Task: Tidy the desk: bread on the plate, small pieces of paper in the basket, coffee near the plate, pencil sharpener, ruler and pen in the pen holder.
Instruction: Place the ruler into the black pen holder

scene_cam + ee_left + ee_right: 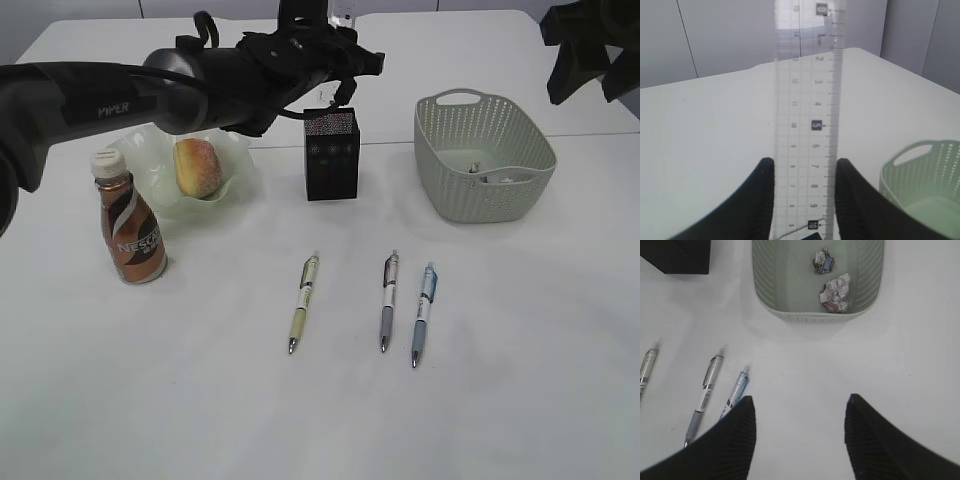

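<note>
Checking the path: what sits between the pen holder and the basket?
Only bare table between the pen holder and basket, in the exterior view.

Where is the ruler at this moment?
The ruler is clamped between the left gripper's fingers in the left wrist view; in the exterior view that gripper is above the pen holder.

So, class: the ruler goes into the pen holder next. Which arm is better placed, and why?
Left. Its pincer already grips the clear ruler and hangs over the black pen holder. The right pincer is open, empty, near the basket.
</note>
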You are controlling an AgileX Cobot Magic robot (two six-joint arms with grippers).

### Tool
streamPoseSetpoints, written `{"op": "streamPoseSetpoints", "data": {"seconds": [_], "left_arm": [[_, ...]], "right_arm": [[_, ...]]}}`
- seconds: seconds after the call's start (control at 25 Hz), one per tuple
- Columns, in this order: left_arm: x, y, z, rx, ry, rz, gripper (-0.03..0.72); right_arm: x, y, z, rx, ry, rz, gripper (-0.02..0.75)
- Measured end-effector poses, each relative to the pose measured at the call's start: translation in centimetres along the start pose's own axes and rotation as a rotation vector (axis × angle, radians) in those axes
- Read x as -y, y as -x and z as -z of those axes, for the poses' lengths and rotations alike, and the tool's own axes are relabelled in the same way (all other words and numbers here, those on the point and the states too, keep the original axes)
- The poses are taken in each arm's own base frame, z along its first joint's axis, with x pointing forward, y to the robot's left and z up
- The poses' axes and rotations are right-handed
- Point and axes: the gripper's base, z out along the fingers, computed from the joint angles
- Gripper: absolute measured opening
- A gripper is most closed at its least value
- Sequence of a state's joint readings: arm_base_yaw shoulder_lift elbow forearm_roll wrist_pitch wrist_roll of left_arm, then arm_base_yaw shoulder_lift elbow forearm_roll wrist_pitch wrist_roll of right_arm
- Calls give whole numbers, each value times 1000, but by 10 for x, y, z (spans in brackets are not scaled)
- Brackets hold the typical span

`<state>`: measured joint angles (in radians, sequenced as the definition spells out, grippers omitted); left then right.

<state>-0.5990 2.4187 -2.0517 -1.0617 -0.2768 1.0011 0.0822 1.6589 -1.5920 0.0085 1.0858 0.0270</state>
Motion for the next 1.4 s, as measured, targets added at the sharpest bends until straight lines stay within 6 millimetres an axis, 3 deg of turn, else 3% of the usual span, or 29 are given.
{"op": "streamPoseSetpoints", "data": {"seconds": [0.96,1.2,1.4], "left_arm": [[-1,-6,-3,11,17,-47,295],[0,-5,-2,17,11,-69,375],[4,-5,-1,23,3,-87,393]], "right_arm": [[0,0,0,0,0,0,447],[0,0,0,0,0,0,447],[0,0,0,0,0,0,447]]}}
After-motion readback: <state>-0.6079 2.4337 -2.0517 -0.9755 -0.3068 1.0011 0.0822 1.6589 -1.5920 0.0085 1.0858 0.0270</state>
